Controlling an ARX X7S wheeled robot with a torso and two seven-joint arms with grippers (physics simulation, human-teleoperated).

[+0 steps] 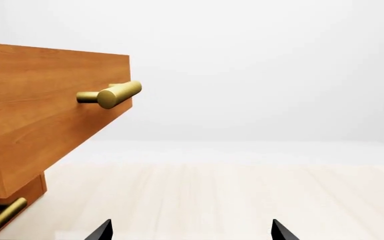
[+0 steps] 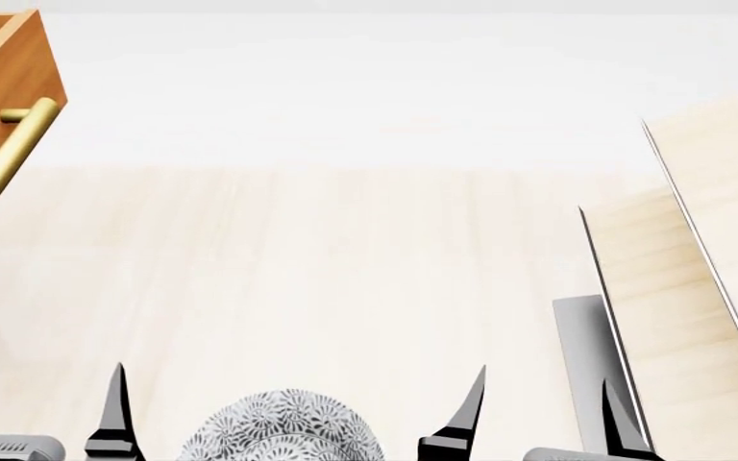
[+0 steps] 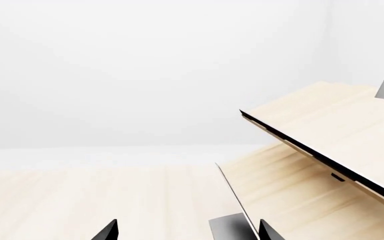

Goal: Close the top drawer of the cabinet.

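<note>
Left wrist view: the orange-brown wooden top drawer with its brass cylindrical bar handle stood pulled out, its far side cut off by the frame; under it only a corner of the orange-brown wood-grain cabinet and part of a lower brass handle showed. The left tool showed only two black tips, set wide apart, holding nothing.

Head view: the drawer sat at far left, well apart from both tools. A grey patterned bowl was cut off at the bottom edge. The pale wood surface lay bare around it. The pale wood tiered shelf ran off the right edge.

Right wrist view: the right tool was spread wide and empty, near the shelf; the drawer was out of sight.
</note>
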